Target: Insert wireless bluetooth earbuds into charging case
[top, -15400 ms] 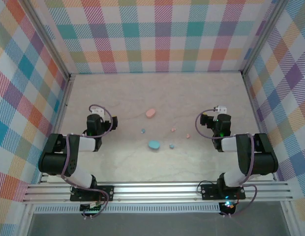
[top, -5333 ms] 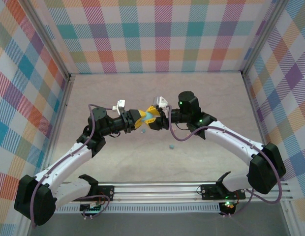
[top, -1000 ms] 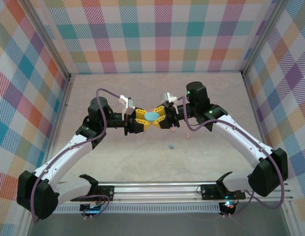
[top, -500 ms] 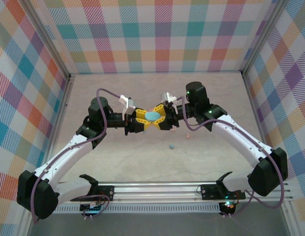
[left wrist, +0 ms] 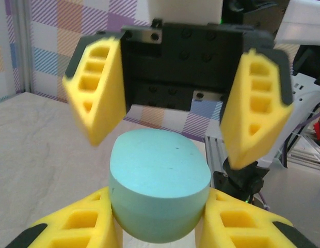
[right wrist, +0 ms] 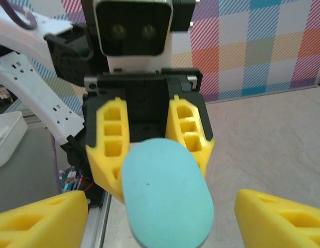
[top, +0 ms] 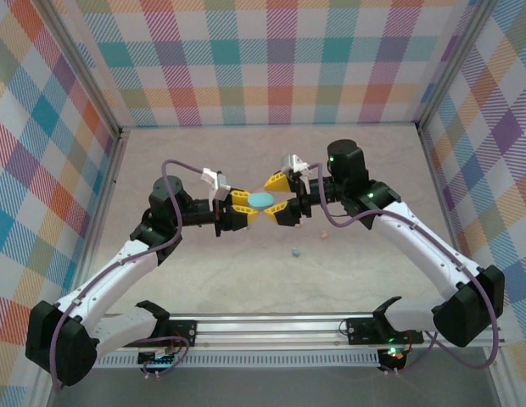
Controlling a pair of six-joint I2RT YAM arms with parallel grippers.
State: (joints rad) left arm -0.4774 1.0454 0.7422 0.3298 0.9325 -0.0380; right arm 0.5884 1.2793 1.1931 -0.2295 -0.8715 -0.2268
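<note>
A pale bench (top: pixel 204 161) enclosed by pastel plaid walls (top: pixel 271 59). Above its middle, a light blue charging case (top: pixel 262 200), oval and closed, is held off the surface. The left hand (top: pixel 246 210) is clamped on it, yellow fingers (left wrist: pixel 72 227) pressing both sides. The right hand (top: pixel 276 198) faces it, its fingers (left wrist: pixel 95 88) spread wide apart either side of the case without touching. On the bench nearer the arm bases lie a light blue earbud (top: pixel 295 252) and, close by, a pink earbud (top: pixel 324 232).
</note>
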